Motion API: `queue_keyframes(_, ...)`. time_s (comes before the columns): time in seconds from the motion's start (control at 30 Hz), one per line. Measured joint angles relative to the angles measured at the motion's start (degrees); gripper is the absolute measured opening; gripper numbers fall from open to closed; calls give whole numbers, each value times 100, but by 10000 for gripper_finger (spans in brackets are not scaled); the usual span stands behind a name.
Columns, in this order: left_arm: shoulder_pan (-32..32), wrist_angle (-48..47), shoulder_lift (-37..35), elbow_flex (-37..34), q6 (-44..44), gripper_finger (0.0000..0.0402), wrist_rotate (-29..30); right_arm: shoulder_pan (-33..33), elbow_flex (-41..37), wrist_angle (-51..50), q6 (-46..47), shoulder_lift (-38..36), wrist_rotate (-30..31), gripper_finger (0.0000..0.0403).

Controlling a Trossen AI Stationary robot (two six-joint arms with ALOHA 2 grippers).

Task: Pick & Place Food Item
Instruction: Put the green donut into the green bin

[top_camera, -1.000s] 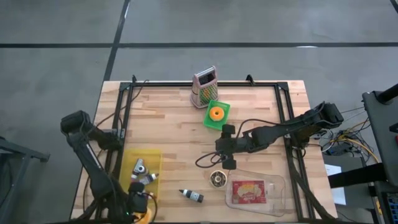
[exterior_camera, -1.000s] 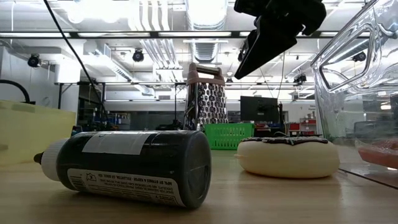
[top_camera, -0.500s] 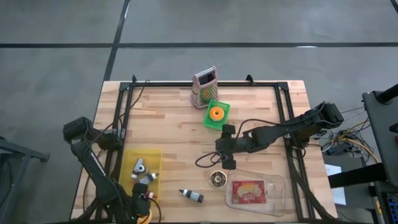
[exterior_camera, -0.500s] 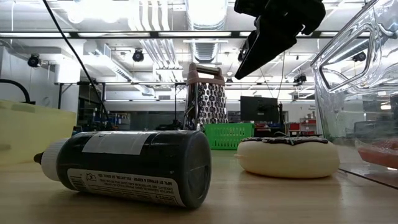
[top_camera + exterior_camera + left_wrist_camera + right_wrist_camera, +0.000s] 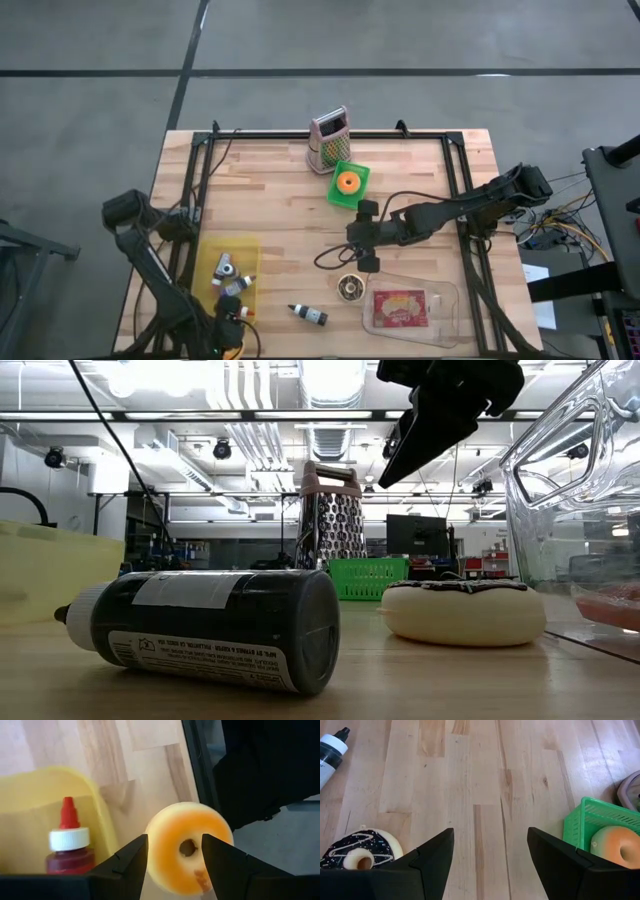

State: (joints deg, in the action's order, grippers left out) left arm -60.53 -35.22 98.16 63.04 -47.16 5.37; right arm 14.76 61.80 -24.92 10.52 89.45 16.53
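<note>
— Since the high view looks straight down, which arm is nearer the chocolate doughnut [image 5: 349,287]?
— The right gripper [image 5: 362,235], empty, fingers spread, mid-table; the doughnut lies just toward the near edge, beside the clear tray [image 5: 447,300].
— And the low view?
— Doughnut [image 5: 464,611] flat on the wood, gripper [image 5: 440,420] hanging above it, dark bottle [image 5: 205,627] alongside.
— Left wrist view?
— Something the overhead barely shows: the left gripper [image 5: 175,851], at the near-left corner by the yellow bin [image 5: 107,812], open over an orange-glazed doughnut [image 5: 187,847].
— Right wrist view?
— Chocolate doughnut [image 5: 360,852] outside one finger; green basket [image 5: 582,820] holding another orange one opposite.
</note>
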Motion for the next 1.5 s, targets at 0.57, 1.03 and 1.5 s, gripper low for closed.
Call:
queue_keyframes(0.57,3,261,75,-479,-239,193,-131,0,0,-9,0,0,0,246)
queue_keyframes(1.03,2,918,51,-762,-256,189,-288,0,0,2,0,0,0,246)
queue_keyframes(1.5,9,957,68,-799,-38,47,-235,0,0,2,0,-2,0,246)
